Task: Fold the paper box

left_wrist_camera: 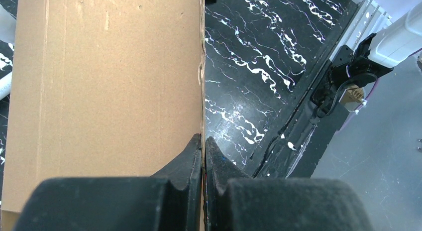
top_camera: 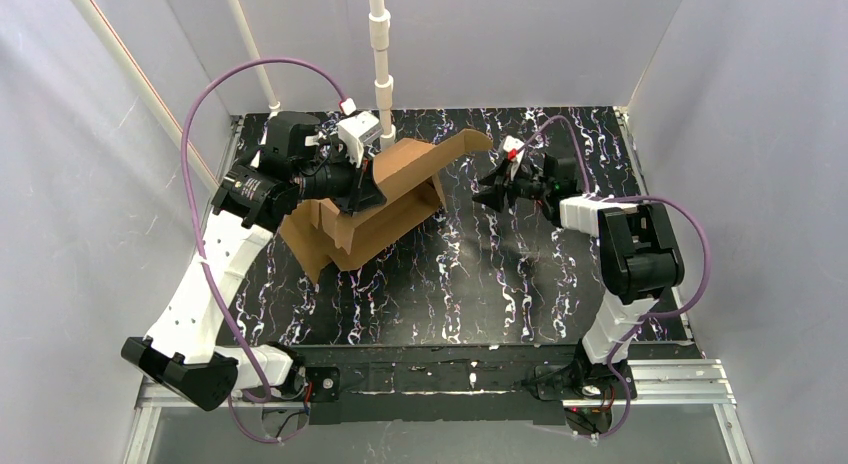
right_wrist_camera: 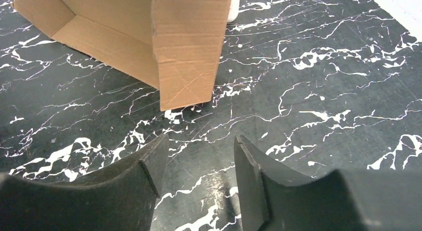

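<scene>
Pinching an edge of the box [left_wrist_camera: 99,81] between its pressed-together fingers, my left gripper [left_wrist_camera: 204,144] is holding the half-formed blank tilted up off the table [top_camera: 500,284]. My right gripper [right_wrist_camera: 200,141] is hanging spread and empty, with a creased flap [right_wrist_camera: 189,57] just ahead of it. The walls are probably being raised. The next move is calling for a grip on that flap, then an inward fold.
</scene>
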